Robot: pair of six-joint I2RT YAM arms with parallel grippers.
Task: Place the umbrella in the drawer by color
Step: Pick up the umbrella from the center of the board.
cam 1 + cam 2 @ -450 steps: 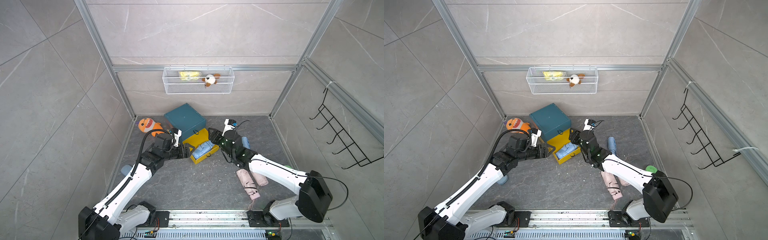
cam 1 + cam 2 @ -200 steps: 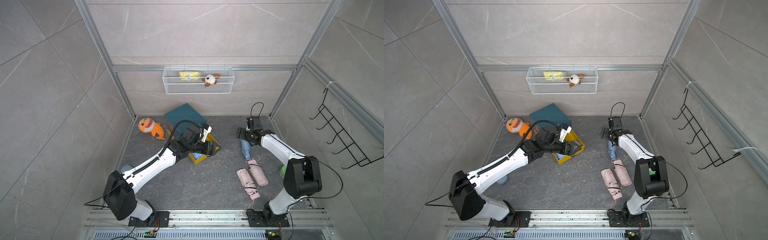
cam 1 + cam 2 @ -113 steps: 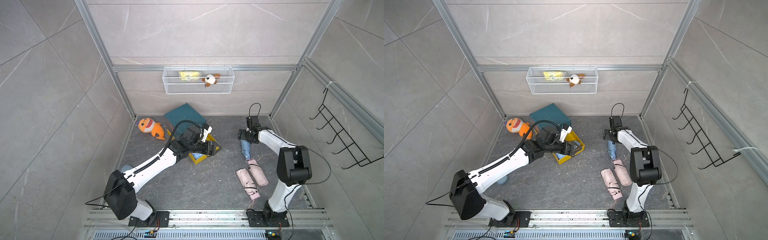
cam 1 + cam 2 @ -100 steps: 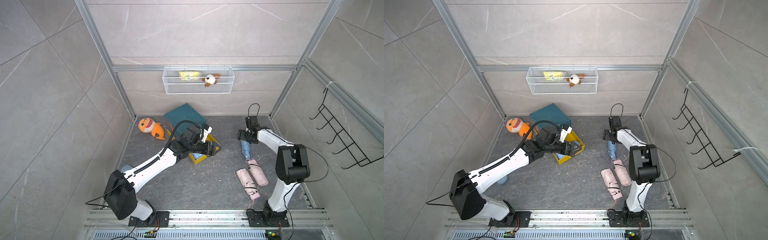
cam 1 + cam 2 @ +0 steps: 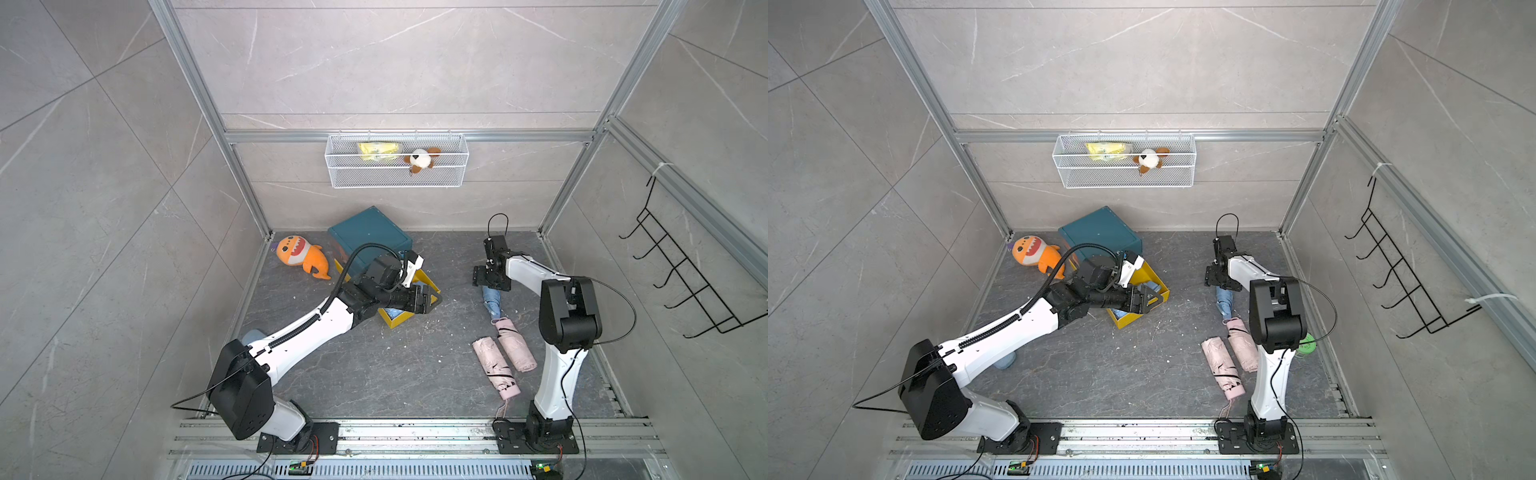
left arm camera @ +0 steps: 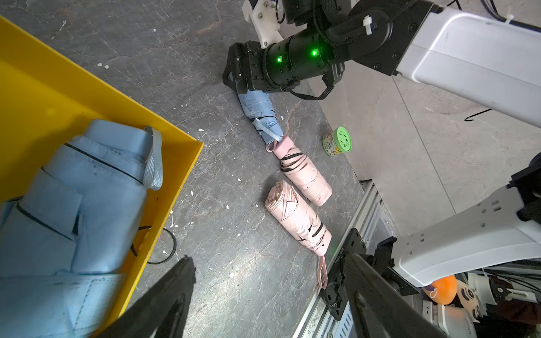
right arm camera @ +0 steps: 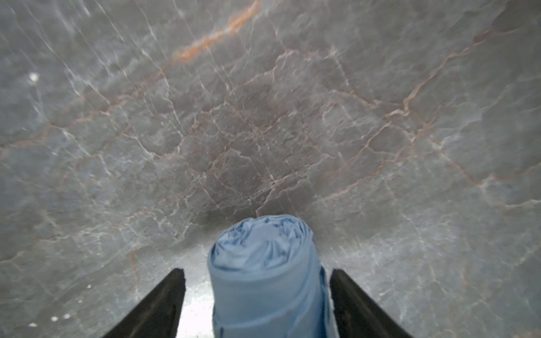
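Observation:
A yellow drawer (image 5: pixel 397 322) (image 6: pixel 87 96) stands pulled out of the teal cabinet (image 5: pixel 368 235), with a light blue folded umbrella (image 6: pixel 82 187) lying in it. My left gripper (image 5: pixel 424 301) (image 6: pixel 268 281) hovers over the drawer's front edge, open and empty. A second blue umbrella (image 5: pixel 492 299) (image 7: pixel 263 263) lies on the floor at the right. My right gripper (image 5: pixel 486 280) (image 7: pixel 257 273) is down over its far end, open, with a finger on each side and gaps showing. Two pink umbrellas (image 5: pixel 494 365) (image 5: pixel 515 349) lie nearer the front.
An orange shark plush (image 5: pixel 299 253) lies left of the cabinet. A green-lidded cup (image 6: pixel 336 143) stands by the right wall behind my right arm. A wire basket (image 5: pixel 397 160) hangs on the back wall, a black hook rack (image 5: pixel 681 274) on the right wall.
My right arm swung from the drawer to the blue umbrella on the floor, and its jaws have opened wider around it. My left arm moved over the drawer front and has since stayed still.

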